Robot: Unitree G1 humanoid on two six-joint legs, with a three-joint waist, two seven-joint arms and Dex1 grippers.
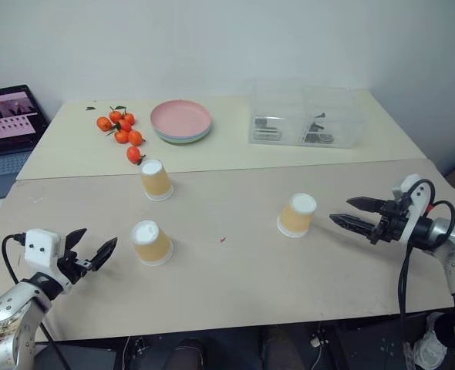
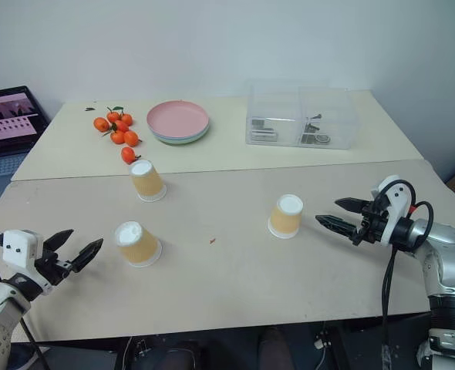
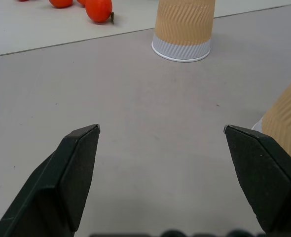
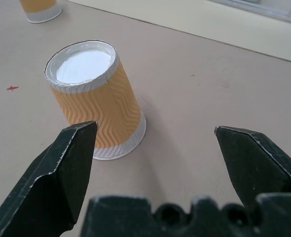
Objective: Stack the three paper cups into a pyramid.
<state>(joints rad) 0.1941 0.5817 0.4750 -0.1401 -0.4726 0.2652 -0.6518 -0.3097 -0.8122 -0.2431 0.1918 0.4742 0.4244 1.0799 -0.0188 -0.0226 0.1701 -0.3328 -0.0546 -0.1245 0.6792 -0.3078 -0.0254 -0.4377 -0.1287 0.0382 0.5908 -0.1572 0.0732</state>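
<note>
Three paper cups [image 1: 156,179] [image 1: 150,243] [image 1: 297,215] upside down, apart, mid-frame on table [image 1: 235,285] (unstacked); left claw [image 1: 90,248] spread lower left, right claw [image 1: 349,212] spread at right.

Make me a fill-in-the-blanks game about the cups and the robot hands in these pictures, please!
1. There are ___ paper cups on the table, all standing upside down.
2. The right gripper is open and sits beside the cup nearest it, holding ___.
3. The plate at the back is coloured ___.
4. The small fruits beside the plate are coloured ___.

Missing words: three; nothing; pink; orange
</note>
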